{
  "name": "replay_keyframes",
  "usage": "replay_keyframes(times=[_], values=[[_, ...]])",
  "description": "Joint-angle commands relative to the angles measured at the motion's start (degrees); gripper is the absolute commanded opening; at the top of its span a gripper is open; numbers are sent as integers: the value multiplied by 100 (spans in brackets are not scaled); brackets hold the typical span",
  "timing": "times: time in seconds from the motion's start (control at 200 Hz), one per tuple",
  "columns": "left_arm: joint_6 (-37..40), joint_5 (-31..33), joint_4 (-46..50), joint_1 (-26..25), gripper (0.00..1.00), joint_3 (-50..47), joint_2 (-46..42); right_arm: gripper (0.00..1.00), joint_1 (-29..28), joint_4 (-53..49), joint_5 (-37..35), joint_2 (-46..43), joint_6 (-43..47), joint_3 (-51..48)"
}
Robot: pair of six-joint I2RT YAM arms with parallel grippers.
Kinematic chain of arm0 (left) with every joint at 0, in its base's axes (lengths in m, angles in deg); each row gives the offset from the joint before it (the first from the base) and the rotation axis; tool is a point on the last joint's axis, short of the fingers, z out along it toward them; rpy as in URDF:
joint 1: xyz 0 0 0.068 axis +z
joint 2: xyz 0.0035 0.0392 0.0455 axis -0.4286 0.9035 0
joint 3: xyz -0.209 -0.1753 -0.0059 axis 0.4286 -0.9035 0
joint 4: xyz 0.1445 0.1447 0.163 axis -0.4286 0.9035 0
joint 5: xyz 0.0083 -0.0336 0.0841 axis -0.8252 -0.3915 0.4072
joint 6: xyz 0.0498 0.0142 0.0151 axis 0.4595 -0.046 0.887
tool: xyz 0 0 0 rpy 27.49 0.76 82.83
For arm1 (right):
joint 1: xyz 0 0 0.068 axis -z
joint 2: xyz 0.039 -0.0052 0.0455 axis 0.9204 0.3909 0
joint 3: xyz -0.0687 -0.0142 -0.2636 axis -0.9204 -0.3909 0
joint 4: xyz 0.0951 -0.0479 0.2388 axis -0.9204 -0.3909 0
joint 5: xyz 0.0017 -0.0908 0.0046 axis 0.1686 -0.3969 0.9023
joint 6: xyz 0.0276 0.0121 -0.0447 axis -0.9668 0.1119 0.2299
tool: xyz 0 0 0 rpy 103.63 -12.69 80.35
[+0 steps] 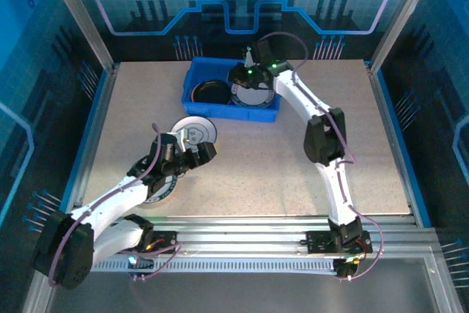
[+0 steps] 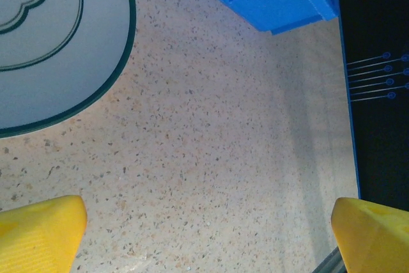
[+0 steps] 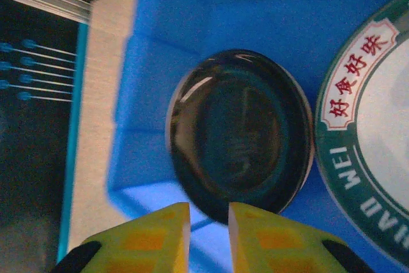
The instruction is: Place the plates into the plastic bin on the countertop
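Plates in the plastic bin [image 1: 220, 113]: two. The glossy black plate [image 3: 239, 132] lies flat on the bin floor toward one end wall, and the green-rimmed plate [image 3: 367, 151], printed with red characters, lies just beside it, their rims near or touching. A third, the grey-white plate [image 1: 192, 131] with a thin dark rim line, lies flat on the desk [image 1: 278, 166], near the bin's front wall but apart from it. The right gripper [image 3: 209, 212] hangs above the black plate's near rim with its fingers [image 3: 160, 241] drawn almost together around a thin slit, and nothing is visibly held. The left gripper [image 2: 208, 212] hovers low over bare desk just beside the grey-white plate, fingers [image 2: 38, 234] spread wide and empty. Judgement: the right arm's placing looks finished, and the step in hand is the right arm's move at the bin, while the left arm waits. The next move is the right gripper's, still at the bin; taking the grey-white plate later calls for bringing one finger under the edge and one over it. The plate lies flat on a hard surface, so a shallow angle matters. The right arm should clear the bin before the carry.
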Motion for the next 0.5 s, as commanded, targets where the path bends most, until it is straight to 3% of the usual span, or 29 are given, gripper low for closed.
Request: replay_keyframes(times=[0.0,0.17,0.305,0.495], values=[[133,165,99,-34,99,212,-102,25,-38,973,173,-1102,95,-874],[158,232,116,-47,99,282,-92,35,-289,1725,-343,-2516,283,-2664],[213,275,159,-50,99,317,-104,49,-624,2055,-930,-3542,694,-3863],[214,405,143,-65,99,252,-157,54,-1240,2611,-1314,-4537,971,-5300]])
